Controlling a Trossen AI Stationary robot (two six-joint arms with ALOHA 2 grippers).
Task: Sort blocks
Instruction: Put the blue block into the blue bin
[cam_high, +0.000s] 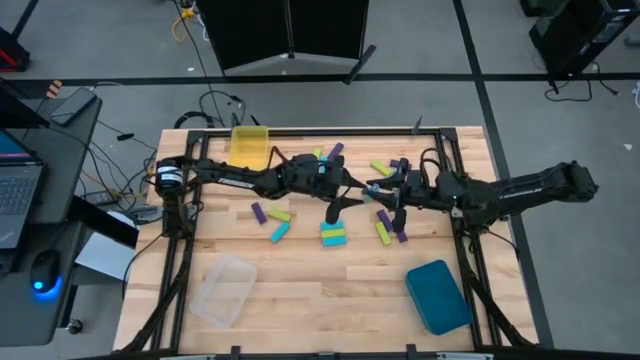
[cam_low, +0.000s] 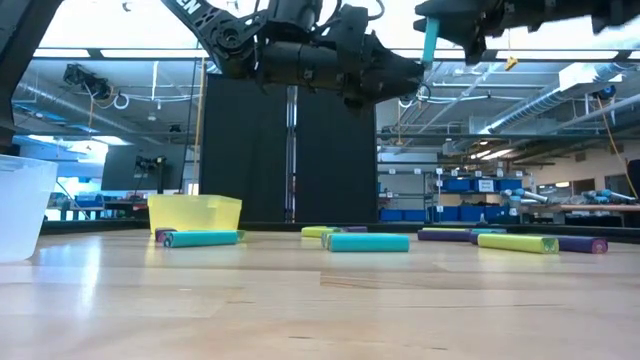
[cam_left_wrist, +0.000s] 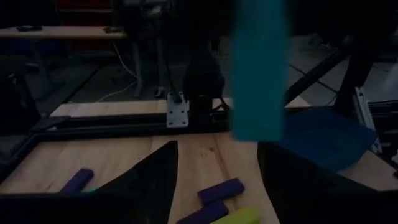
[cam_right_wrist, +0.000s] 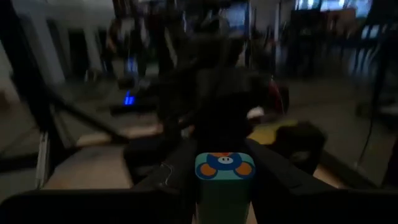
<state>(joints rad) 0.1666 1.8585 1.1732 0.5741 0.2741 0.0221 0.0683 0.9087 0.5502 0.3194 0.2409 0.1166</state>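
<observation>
Since both arms meet over the middle of the table, just toward 12 o'clock from dead centre, what matters is the one cyan block hanging upright in the air between them. The right gripper has its fingers pinched on it, with a sticker-covered end face pointing back at its wrist camera. The left gripper sits right in front with its fingers spread wide and nothing between them.

Handling-wise, my guess is these bars are light and rigid, probably plastic or foam, so no real weight worries. The faces look smooth, so it could swivel in the pinch if it's grabbed near one tip. I'd grip across the long flat sides, around mid-length.

The rest of the blocks lie flat around the table centre, mostly from 3 to 9 o'clock of the grippers. A few are touching or stacked, so those need a clean approach from above.

Bins:
- yellow bin at 11 o'clock
- clear bin at 7 o'clock
- teal bin at 5 o'clock, probably where the cyan one goes
</observation>
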